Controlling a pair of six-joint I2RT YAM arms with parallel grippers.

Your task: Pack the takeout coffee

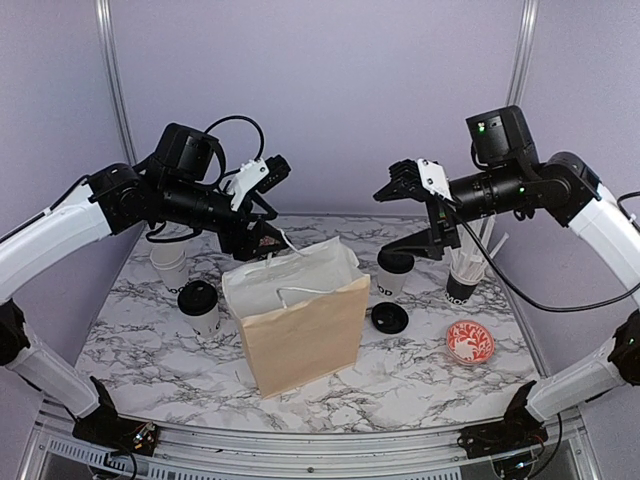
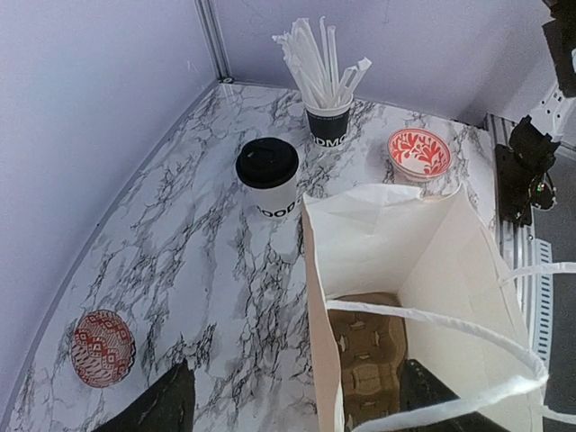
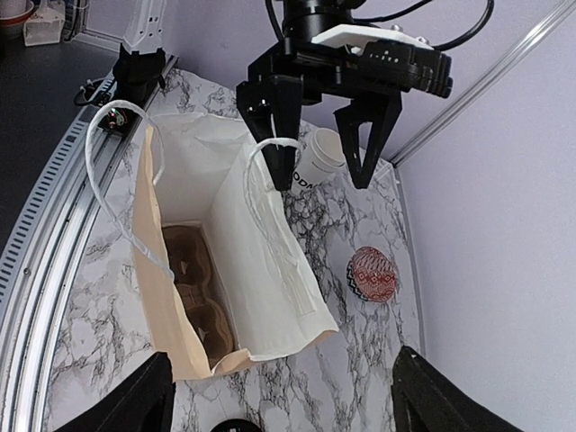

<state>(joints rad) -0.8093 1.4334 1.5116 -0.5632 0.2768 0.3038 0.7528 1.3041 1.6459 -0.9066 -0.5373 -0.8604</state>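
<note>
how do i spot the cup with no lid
Find the brown paper bag standing mid-table. Two white cups stand to its left; the lidless cup is the rear one, under the left arm. The front cup wears a black lid; this one's mouth is open.

The grey-veined white marble desk [image 1: 150, 350] carries a brown paper bag [image 1: 300, 330], standing open at its middle. Left of the bag stands a lidded coffee cup [image 1: 200, 305], with an open white cup [image 1: 170, 265] behind it. To the right are a second lidded cup [image 1: 393, 272], a loose black lid [image 1: 390, 318] lying flat, a dark cup of white sticks [image 1: 465, 280] and a red-and-white bowl [image 1: 470, 342]. A darker red-patterned bowl [image 3: 372, 274] sits near the back wall.
</note>
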